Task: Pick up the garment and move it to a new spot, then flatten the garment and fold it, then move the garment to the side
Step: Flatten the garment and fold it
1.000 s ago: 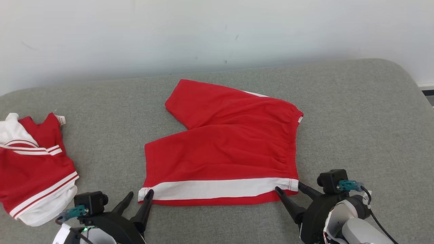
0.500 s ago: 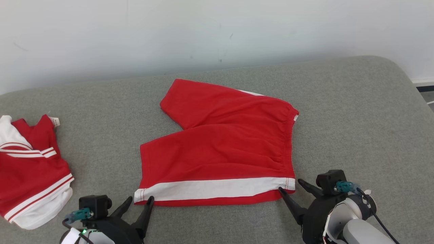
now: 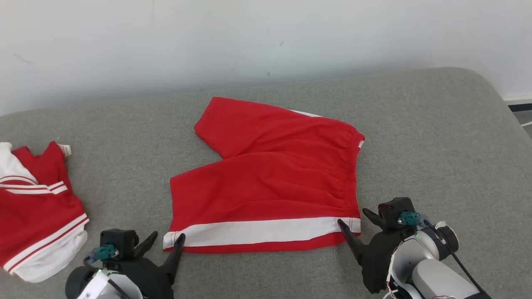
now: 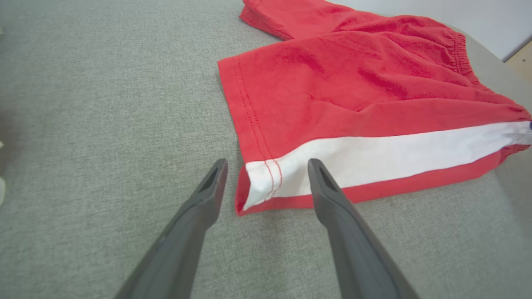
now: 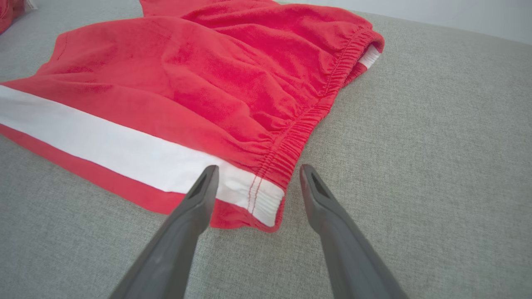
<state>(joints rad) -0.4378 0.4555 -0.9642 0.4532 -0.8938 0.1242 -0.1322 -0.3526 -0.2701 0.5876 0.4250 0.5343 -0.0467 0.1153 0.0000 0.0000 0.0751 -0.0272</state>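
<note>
Head cam has shifted a bit, so the whole scene slides left. Discounting that, the right gripper (image 3: 351, 216) has crept further in around the waistband corner of the red shorts (image 3: 270, 182). The left gripper (image 3: 169, 235) is about where it was, at the hem corner.

Both sets of jaws are spread wide with nothing held.

The shorts lie mostly flat mid grey cushion (image 3: 436, 137), waistband to the robot's right and leg openings to its left. The far leg angles off toward the wall (image 3: 249, 37). A white side stripe runs along the near edge with a thin red strip below it.

Left wrist view: the left gripper (image 4: 268, 162) straddles the near hem corner, one finger over the white stripe, the other over bare cushion just beside the hem. The corner fabric curls up slightly.

Right wrist view: the right gripper (image 5: 259, 167) straddles the near waistband corner, one finger over the stripe, the other over cushion just beside the elastic.

Can't tell if any fingertip touches the cloth.

A second red-and-white garment (image 3: 37, 216) is bunched at the cushion's left end, well apart from the shorts.
</note>
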